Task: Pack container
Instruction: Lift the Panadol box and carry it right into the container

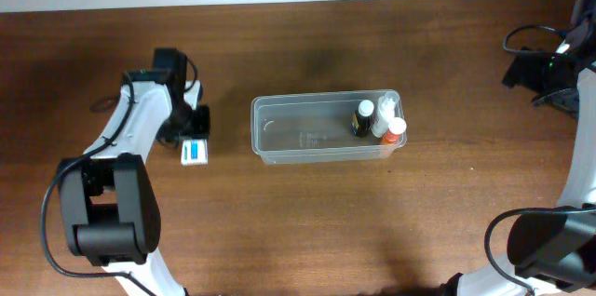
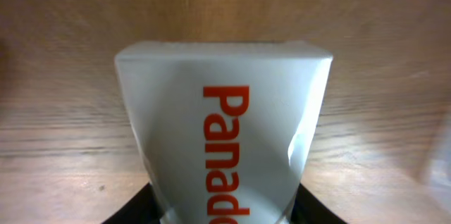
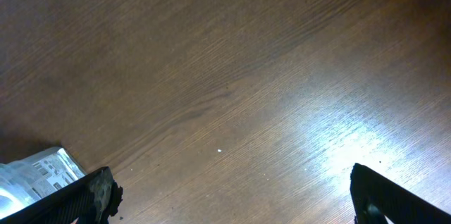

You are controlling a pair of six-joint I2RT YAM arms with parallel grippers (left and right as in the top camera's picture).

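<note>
Left wrist view shows your left jaws pinching a white cardboard box with orange lettering (image 2: 222, 132) by its lower sides, the brown wooden tabletop (image 1: 419, 231) behind it. Your right jaws stand spread and empty over bare wood at the far right. The clear plastic rectangular tub (image 1: 298, 136) sits mid-table, well apart from the box, with three small bottles (image 1: 377, 119) bunched at its right end. Expect it to be light, thin-walled and slick; steady it by a long rim, not the flexing wall.
</note>
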